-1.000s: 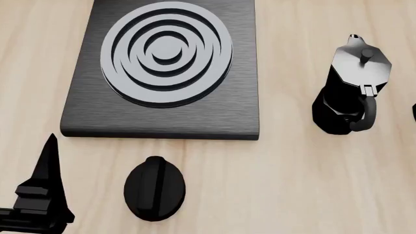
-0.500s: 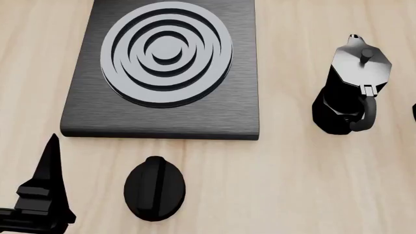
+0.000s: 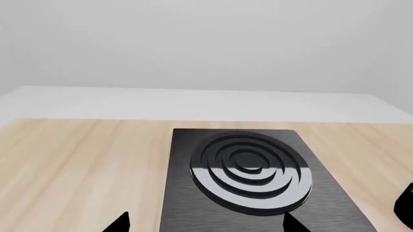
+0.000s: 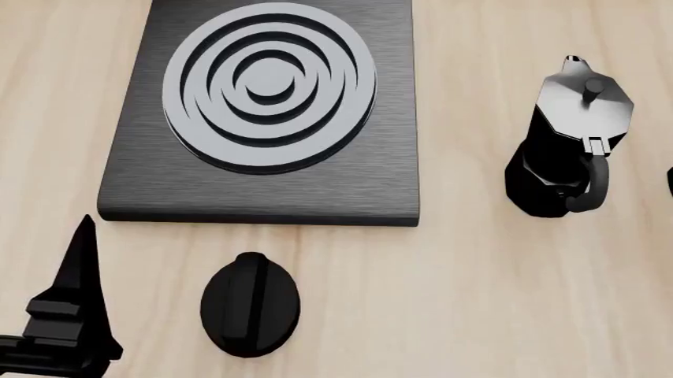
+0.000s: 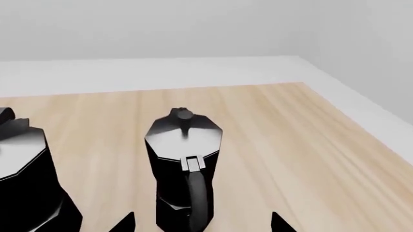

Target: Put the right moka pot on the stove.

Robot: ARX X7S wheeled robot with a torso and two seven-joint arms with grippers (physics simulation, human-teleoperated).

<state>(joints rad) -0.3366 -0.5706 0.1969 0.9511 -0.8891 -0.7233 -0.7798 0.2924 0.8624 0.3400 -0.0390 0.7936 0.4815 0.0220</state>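
The right moka pot (image 5: 184, 164), glossy black with a grey faceted lid and knob, stands upright in the right wrist view with its handle facing the camera. My right gripper (image 5: 201, 223) is open, and its two dark tips sit on either side of the pot's base without touching it. The head view shows only a black sliver at its right edge, and my right gripper is out of that view. The stove (image 4: 263, 181) is a black slab with a ringed burner (image 4: 270, 83). My left gripper (image 3: 205, 224) is open and empty, just short of the stove (image 3: 193, 203).
The other moka pot (image 4: 568, 142) stands right of the stove and appears beside the right pot (image 5: 26, 179). A black oval knob (image 4: 249, 303) lies in front of the stove. The table's right edge (image 5: 361, 125) runs well away from the right pot.
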